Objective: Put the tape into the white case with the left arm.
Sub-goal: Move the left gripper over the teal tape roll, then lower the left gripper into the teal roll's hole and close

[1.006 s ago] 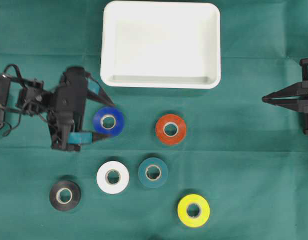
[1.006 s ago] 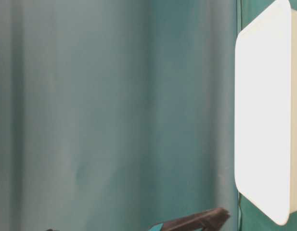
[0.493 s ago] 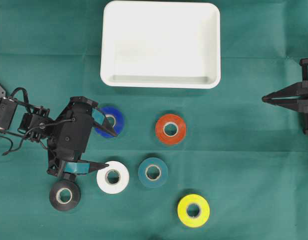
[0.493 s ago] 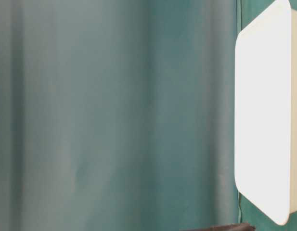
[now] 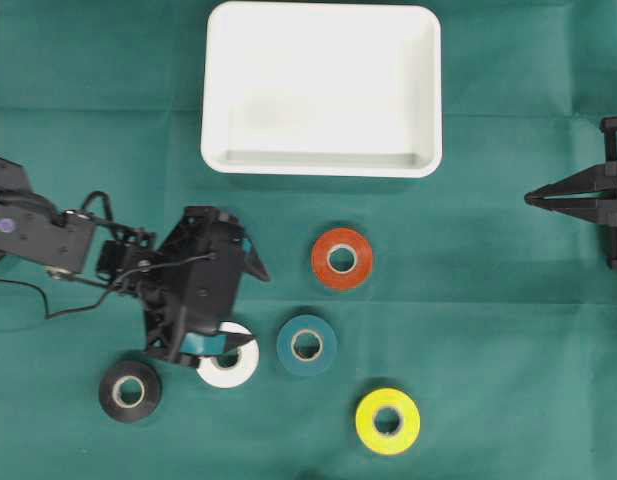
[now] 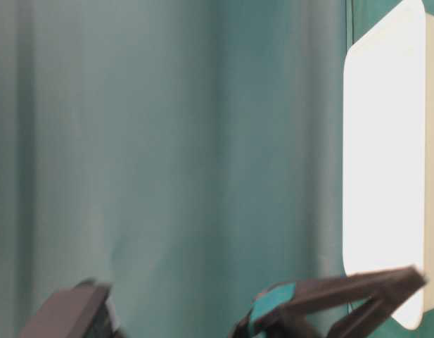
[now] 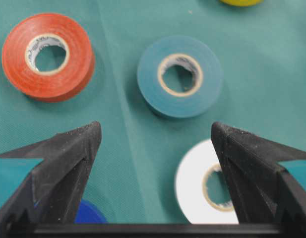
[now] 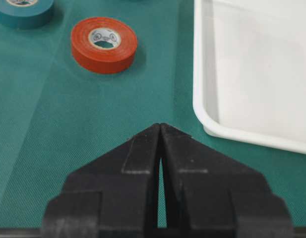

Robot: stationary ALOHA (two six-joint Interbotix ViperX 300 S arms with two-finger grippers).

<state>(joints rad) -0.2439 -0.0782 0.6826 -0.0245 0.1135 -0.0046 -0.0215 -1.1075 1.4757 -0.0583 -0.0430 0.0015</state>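
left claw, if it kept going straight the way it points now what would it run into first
Probably the teal tape roll, lying ahead between the open left claw's fingertips. The white roll sits nearer, by one finger, so depth leaves doubt.

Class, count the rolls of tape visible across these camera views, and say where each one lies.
6, all on the cloth below the white case: orange roll, teal roll, yellow roll, black roll, white roll partly under the left end effector, blue roll only in the wrist view.
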